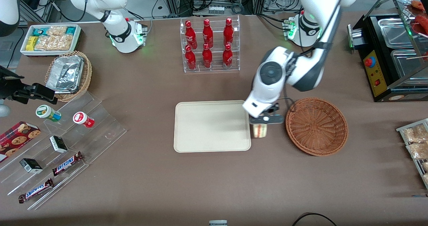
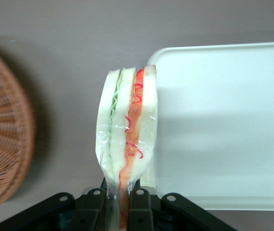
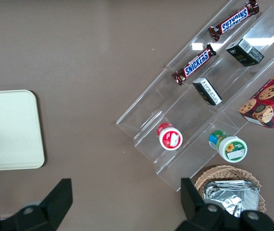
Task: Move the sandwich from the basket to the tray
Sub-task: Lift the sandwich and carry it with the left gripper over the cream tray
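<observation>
My left gripper (image 1: 261, 126) hangs over the table between the tray (image 1: 200, 142) and the basket (image 1: 316, 125), shut on the sandwich (image 1: 260, 130). In the wrist view the sandwich (image 2: 127, 130) stands on edge between the fingers (image 2: 139, 207), wrapped in clear film, with green and red filling layers showing. It hangs just outside the tray's (image 2: 223, 125) rim, with the woven reddish-brown basket (image 2: 2, 144) on its opposite flank. Nothing lies in the basket or on the tray.
A clear rack of red bottles (image 1: 209, 45) stands farther from the front camera than the tray. A clear stepped display (image 1: 57, 145) with snacks and a tan wicker basket holding a foil container (image 1: 67, 74) lie toward the parked arm's end. A black appliance (image 1: 391, 55) sits at the working arm's end.
</observation>
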Available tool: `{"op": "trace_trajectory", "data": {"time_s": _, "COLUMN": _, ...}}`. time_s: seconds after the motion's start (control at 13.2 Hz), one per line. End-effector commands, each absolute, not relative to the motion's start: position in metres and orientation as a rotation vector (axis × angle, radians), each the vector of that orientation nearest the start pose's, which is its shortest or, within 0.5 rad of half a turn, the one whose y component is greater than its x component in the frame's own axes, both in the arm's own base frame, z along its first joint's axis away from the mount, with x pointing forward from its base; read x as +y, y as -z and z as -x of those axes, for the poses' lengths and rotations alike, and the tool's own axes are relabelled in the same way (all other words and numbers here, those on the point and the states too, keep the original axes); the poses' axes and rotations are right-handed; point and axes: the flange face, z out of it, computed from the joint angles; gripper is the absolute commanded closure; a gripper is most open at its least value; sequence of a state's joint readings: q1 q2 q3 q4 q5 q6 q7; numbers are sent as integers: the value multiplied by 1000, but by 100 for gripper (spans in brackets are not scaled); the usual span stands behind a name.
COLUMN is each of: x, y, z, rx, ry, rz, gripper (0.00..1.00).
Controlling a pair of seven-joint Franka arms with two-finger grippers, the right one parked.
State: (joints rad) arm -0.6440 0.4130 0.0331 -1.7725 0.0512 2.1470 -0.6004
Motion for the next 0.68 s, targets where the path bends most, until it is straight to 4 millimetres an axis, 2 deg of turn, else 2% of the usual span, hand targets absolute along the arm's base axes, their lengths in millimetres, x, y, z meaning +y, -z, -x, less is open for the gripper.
{"op": "trace_trajectory", "data": {"time_s": 0.0, "x": -411, "y": -298, "z": -546, "rx": 105, "ry": 11, "rz": 3068, "gripper": 100}}
{"op": "trace_trajectory", "data": {"time_s": 0.08, "x": -430, "y": -284, "z": -545, "rx": 118, "ry": -11, "rz": 3083, "gripper": 100}}
{"op": "trace_trajectory", "data": {"time_s": 0.23, "x": -450, "y": -270, "z": -549, "rx": 102, "ry": -20, "rz": 3099, "gripper": 100}}
{"op": "trace_trajectory", "data": {"time_s": 0.61, "x": -455, "y": -248, "z": -548, "rx": 106, "ry": -47, "rz": 3091, "gripper": 100}}
